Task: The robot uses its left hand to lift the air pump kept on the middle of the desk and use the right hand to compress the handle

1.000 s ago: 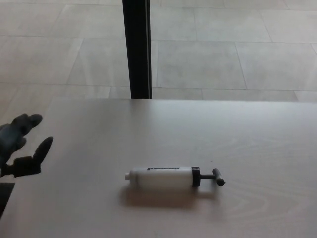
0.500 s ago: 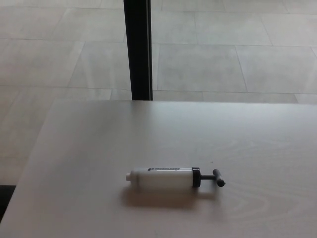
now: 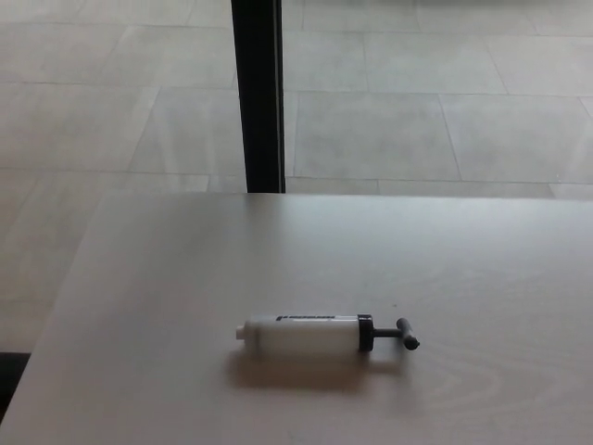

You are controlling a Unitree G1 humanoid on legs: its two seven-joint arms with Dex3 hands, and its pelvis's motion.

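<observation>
The air pump (image 3: pixel 310 335) lies on its side on the pale wooden desk (image 3: pixel 185 278), a white cylinder with a black collar. Its black T-handle (image 3: pixel 406 335) points to the right, pulled a short way out of the body. Its small nozzle end faces left. Neither of my hands shows in the head view, and nothing touches the pump.
A black vertical post (image 3: pixel 258 93) stands behind the desk's far edge, over a tiled floor (image 3: pixel 417 120). The desk's left edge runs diagonally from the far corner toward the lower left. A dark object (image 3: pixel 9 375) sits at the lower left corner.
My left hand, raised open at the left edge a second ago, has dropped out of view. The camera has shifted slightly. The pump has not moved.
</observation>
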